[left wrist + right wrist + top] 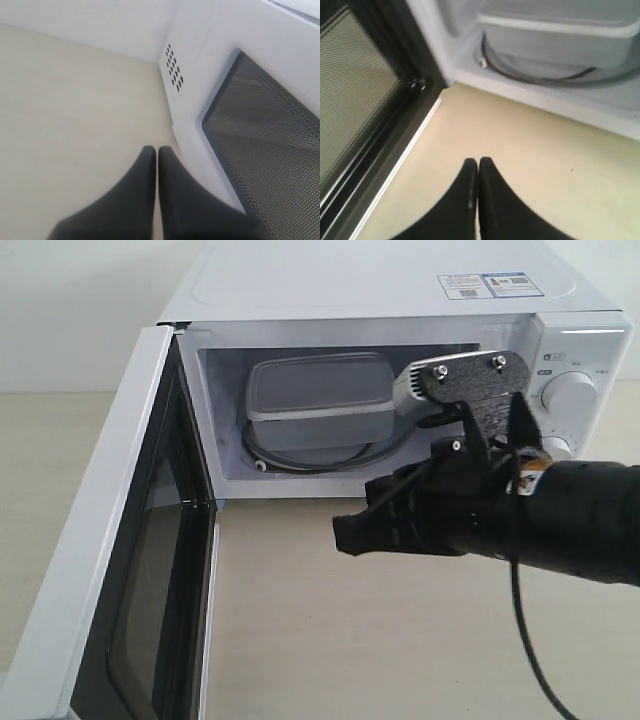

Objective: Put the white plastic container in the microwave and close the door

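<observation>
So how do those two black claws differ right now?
The left gripper sits outside the open door, beside its meshed window. The right gripper sits before the open microwave, pointing toward the white plastic container inside. The right gripper shows in the exterior view; the left gripper does not. Both are shut, empty, and above the tabletop.

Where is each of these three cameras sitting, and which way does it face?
Exterior: before the open microwave, facing its cavity; right gripper shows.
Left wrist: outside the door, facing its window; shut left gripper shows.
Right wrist: facing the white plastic container inside; shut right gripper shows.
Both exterior and right wrist show the container.
</observation>
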Controlling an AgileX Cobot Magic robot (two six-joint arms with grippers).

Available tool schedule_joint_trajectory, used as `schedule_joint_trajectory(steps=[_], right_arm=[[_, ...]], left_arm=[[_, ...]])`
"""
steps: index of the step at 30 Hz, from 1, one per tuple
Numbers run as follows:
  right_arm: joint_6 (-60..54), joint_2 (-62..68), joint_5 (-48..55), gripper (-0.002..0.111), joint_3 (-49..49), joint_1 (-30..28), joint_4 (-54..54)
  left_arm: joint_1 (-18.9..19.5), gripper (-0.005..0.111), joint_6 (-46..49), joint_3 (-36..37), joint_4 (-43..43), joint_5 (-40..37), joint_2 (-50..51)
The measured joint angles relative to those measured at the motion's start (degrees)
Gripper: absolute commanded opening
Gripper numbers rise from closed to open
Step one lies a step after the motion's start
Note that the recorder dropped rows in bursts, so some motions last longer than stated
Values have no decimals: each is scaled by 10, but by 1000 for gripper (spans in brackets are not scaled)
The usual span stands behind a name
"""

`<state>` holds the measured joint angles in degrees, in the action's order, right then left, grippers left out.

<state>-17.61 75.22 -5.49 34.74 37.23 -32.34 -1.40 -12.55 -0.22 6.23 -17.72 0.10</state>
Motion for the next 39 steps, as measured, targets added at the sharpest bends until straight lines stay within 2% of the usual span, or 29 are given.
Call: schedule_joint_trajectory(steps=[7,11,19,30,34,39], right_arm=[[-4,-165,222,0,0,0,-2],[-4,-251,285,0,0,0,-4],[-4,-367,299,0,0,0,-4],[-15,-413,302,0,0,-4,10],[-19,-454,312,0,-12,-54,18],[-19,-536,290,0,-81,-169,-15]], left_arm=[[0,4,0,0,0,0,0],[0,4,0,0,0,0,0],[0,4,0,0,0,0,0],[0,4,0,0,0,0,0],[0,4,0,0,0,0,0],[0,4,0,0,0,0,0]])
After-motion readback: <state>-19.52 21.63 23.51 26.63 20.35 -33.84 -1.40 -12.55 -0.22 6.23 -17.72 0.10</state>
